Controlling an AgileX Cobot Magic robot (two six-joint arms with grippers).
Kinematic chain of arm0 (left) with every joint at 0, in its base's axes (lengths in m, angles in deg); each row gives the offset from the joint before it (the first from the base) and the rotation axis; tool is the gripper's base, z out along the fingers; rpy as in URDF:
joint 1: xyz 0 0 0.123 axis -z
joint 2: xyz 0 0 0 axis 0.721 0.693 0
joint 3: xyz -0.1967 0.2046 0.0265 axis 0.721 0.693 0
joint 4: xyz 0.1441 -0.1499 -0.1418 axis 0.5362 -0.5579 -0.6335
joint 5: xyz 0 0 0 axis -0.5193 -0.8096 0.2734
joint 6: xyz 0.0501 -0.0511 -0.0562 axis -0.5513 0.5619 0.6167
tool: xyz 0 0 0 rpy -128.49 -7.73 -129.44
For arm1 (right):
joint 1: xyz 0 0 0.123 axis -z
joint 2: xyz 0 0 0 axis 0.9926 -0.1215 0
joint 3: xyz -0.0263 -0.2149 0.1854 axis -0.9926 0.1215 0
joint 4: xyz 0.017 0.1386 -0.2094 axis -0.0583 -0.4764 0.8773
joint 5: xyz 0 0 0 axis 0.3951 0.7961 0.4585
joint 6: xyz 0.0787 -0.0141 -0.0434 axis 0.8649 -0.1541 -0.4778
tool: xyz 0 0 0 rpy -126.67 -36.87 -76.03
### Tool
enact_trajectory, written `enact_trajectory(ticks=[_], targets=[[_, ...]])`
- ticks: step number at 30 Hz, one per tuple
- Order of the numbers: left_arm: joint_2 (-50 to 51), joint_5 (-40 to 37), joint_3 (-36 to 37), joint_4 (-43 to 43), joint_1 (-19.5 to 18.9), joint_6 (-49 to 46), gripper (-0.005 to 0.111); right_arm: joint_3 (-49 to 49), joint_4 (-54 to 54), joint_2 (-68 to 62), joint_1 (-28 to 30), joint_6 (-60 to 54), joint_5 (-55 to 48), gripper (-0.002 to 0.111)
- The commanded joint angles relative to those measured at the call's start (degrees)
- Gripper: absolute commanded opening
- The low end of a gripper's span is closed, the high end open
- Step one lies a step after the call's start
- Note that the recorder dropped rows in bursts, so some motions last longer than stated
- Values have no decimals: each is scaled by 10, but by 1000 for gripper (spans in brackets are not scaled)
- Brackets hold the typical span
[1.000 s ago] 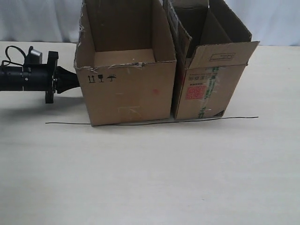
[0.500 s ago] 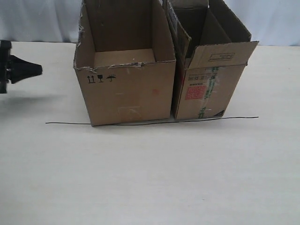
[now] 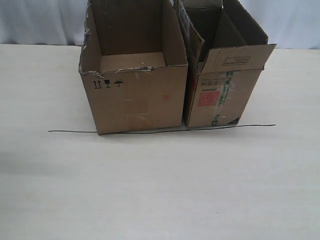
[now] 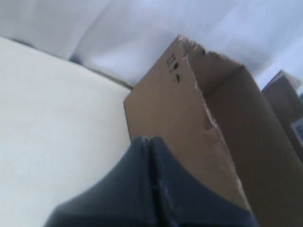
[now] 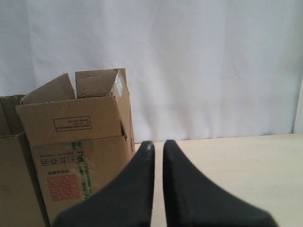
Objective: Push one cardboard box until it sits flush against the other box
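Note:
The wide cardboard box point(image 3: 137, 100) with the torn rim stands on the table beside the narrower other box point(image 3: 220, 95) with the red label. Their front lower corners look to meet, and a thin dark slit shows between them higher up. Neither arm appears in the exterior view. In the left wrist view my left gripper point(image 4: 149, 139) is shut with nothing in it, pointing at the cardboard box's side point(image 4: 175, 118) from a short way off; the other box point(image 4: 284, 104) shows behind. My right gripper point(image 5: 158, 144) holds nothing, only a thin slit between its fingers, away from the other box point(image 5: 80, 156).
A thin black line point(image 3: 150, 131) runs across the pale table point(image 3: 160, 190) along the boxes' front edges. A white curtain point(image 3: 45, 20) hangs behind the table.
The left arm has drawn back to the left and out of the exterior view. The two boxes have stayed where they were.

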Motion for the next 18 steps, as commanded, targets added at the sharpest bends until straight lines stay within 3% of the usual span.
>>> enact_trajectory(ticks=[1, 3, 11, 14, 18], targets=[[-137, 55, 113, -107, 12, -83, 0, 2, 4, 1, -1, -1, 5, 5], [-199, 93, 146, -111, 44, -102, 0, 2, 4, 1, -1, -1, 5, 5], [-350, 196, 201, -13, 276, -117, 0, 2, 4, 1, -1, -1, 5, 5], [-404, 225, 213, 13, 318, -91, 0, 2, 4, 1, -1, -1, 5, 5], [-468, 278, 263, 13, 327, -83, 0, 2, 4, 1, -1, -1, 5, 5]])
